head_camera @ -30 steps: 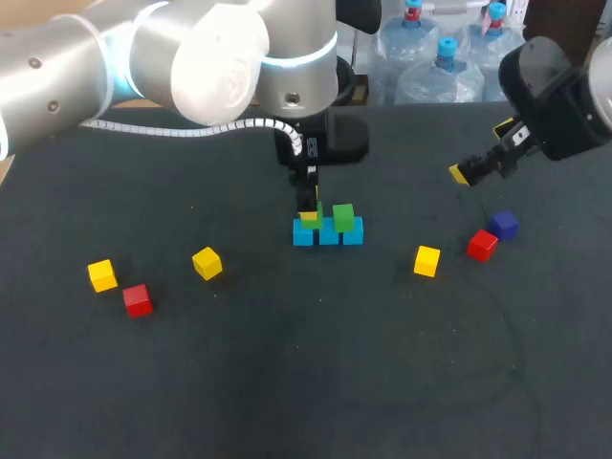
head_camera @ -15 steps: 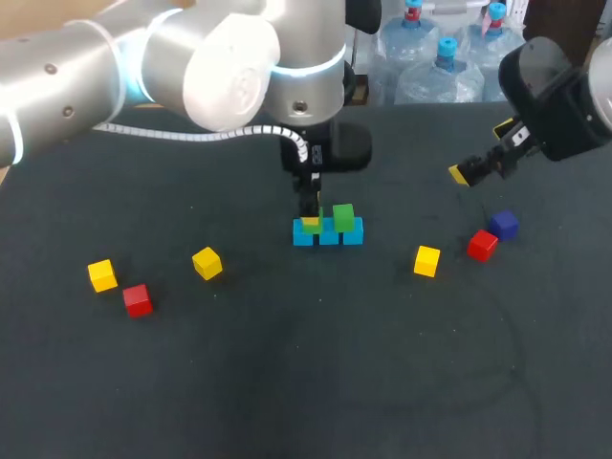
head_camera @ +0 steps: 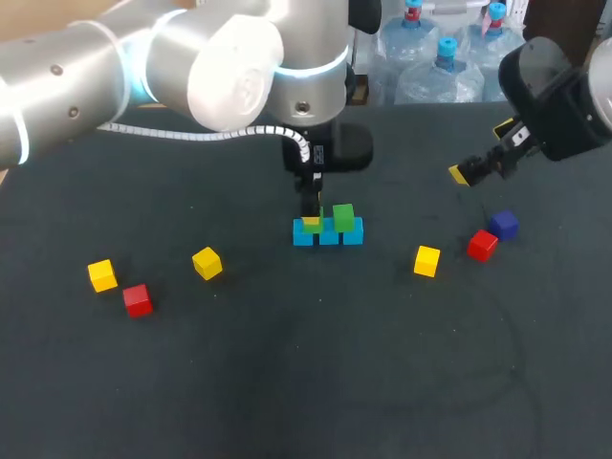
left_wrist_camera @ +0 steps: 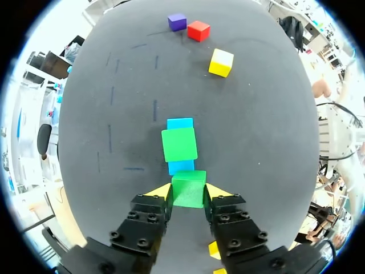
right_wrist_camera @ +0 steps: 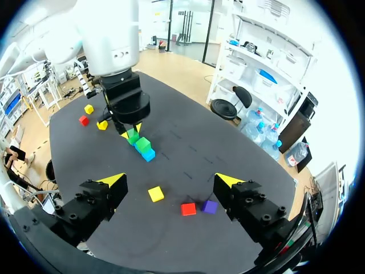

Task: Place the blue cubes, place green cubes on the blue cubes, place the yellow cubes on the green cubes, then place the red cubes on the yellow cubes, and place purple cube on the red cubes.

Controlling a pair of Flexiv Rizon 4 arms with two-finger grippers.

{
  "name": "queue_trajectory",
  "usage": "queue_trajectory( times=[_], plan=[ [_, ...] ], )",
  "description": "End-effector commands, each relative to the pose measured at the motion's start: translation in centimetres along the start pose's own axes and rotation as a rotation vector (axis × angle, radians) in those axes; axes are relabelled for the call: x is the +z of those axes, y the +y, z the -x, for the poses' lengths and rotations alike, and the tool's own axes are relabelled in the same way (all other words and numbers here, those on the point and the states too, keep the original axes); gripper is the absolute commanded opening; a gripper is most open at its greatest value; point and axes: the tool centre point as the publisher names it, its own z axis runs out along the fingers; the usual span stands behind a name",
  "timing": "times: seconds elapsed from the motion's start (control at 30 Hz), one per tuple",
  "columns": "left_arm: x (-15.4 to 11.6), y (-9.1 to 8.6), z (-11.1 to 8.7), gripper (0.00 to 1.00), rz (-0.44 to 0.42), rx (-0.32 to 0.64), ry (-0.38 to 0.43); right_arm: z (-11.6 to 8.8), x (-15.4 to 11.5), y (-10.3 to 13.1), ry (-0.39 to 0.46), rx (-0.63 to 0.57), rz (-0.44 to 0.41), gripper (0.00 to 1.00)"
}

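Note:
Three blue cubes (head_camera: 328,234) form a row at the table's middle. One green cube (head_camera: 343,216) rests on the row toward its right end, and shows as the green cube (left_wrist_camera: 179,144) ahead of my left gripper. My left gripper (head_camera: 309,223) is shut on a second green cube (left_wrist_camera: 189,188), held right over the row's left end; I cannot see whether it touches. My right gripper (head_camera: 481,151) hangs open and empty above the purple cube (head_camera: 504,225) and a red cube (head_camera: 482,245). A yellow cube (head_camera: 426,260) lies to their left.
Two yellow cubes (head_camera: 102,275) (head_camera: 207,263) and a red cube (head_camera: 138,300) lie at the left of the dark table (head_camera: 316,373). My left arm (head_camera: 191,67) spans the table's back left.
My left arm has shifted slightly right and sunk a little, bringing the held green cube closer over the blue row. The right arm and the loose cubes have not moved.

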Motion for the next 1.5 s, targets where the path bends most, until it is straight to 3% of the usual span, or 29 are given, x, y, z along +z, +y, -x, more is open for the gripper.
queue_trajectory(
  times=[0.03,1.5],
  plan=[
    [0.08,0.31,0.14,0.00,-0.005,0.000,0.006,-0.16,-0.04,0.16,-0.005,0.001,-0.009,1.00],
    [0.58,0.58,0.16,0.00,-0.006,-0.003,0.020,-0.16,-0.04,0.16,-0.005,0.001,-0.009,1.00]
  ],
)
